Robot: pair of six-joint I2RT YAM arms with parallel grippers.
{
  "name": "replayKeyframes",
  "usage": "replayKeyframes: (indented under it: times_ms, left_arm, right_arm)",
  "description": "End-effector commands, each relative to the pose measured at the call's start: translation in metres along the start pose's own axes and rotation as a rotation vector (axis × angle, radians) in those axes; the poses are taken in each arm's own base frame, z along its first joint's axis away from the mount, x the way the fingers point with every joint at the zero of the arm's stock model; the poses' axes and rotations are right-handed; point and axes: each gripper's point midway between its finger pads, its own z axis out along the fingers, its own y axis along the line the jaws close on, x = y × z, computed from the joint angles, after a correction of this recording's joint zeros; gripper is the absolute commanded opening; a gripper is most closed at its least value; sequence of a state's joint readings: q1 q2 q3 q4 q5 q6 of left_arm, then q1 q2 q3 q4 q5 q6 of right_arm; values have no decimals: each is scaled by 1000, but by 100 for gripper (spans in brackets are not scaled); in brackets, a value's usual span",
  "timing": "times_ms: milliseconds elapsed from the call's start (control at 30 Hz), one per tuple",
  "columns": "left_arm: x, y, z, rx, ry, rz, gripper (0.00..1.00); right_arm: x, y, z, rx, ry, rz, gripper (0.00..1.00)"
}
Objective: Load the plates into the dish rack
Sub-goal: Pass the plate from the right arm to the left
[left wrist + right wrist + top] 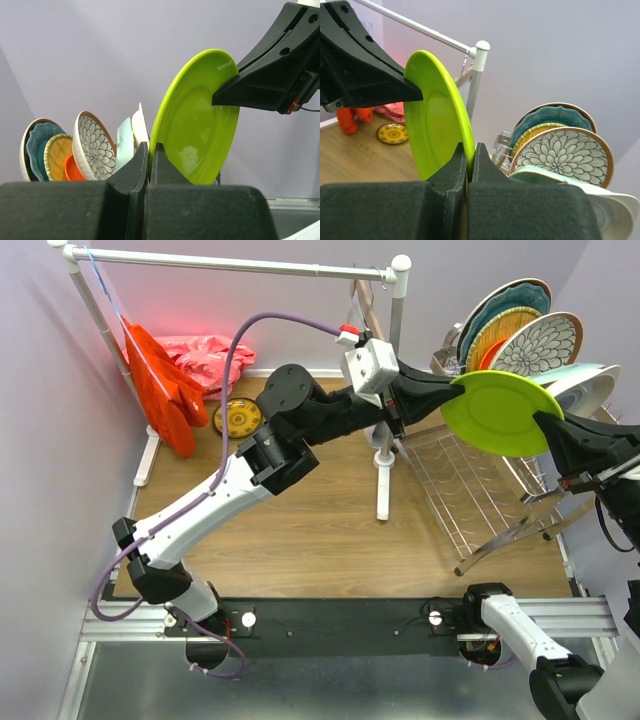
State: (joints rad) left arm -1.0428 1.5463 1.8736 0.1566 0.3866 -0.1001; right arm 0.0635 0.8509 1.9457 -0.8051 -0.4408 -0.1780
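Note:
A lime green plate (500, 412) hangs on edge above the chrome wire dish rack (470, 490), gripped from both sides. My left gripper (455, 390) is shut on its left rim, and my right gripper (545, 420) is shut on its right rim. The left wrist view has the rim wedged between the left gripper (149, 146) jaws; the right wrist view shows the same at the right gripper (469, 146). Standing in the rack's far end are a teal plate (510, 295), a woven yellow plate (500, 330), a floral plate (545, 343) and a mint tray (575, 375).
A yellow-brown patterned plate (238, 418) lies on the wooden table at the back left. A white pipe rail (240, 262) spans the back, its right post (385, 460) standing beside the rack. Orange cloth (160, 390) hangs at the left, and pink cloth (205, 355) lies crumpled on the table behind it.

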Motion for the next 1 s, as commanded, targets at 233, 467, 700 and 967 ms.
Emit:
replayKeyframes:
  times_ms: [233, 467, 700, 967]
  left_arm:
    - [21, -38, 22, 180, 50, -53, 0]
    - [19, -35, 34, 134, 14, -115, 0]
    - [14, -24, 46, 13, -18, -147, 0]
    - [33, -39, 73, -121, 5, -158, 0]
  right_arm:
    - [-8, -67, -11, 378, -22, -29, 19]
    - [-15, -89, -23, 516, -45, -51, 80]
    - [-54, -94, -36, 558, -152, -95, 82]
    - [-125, -126, -71, 783, -408, -73, 88]
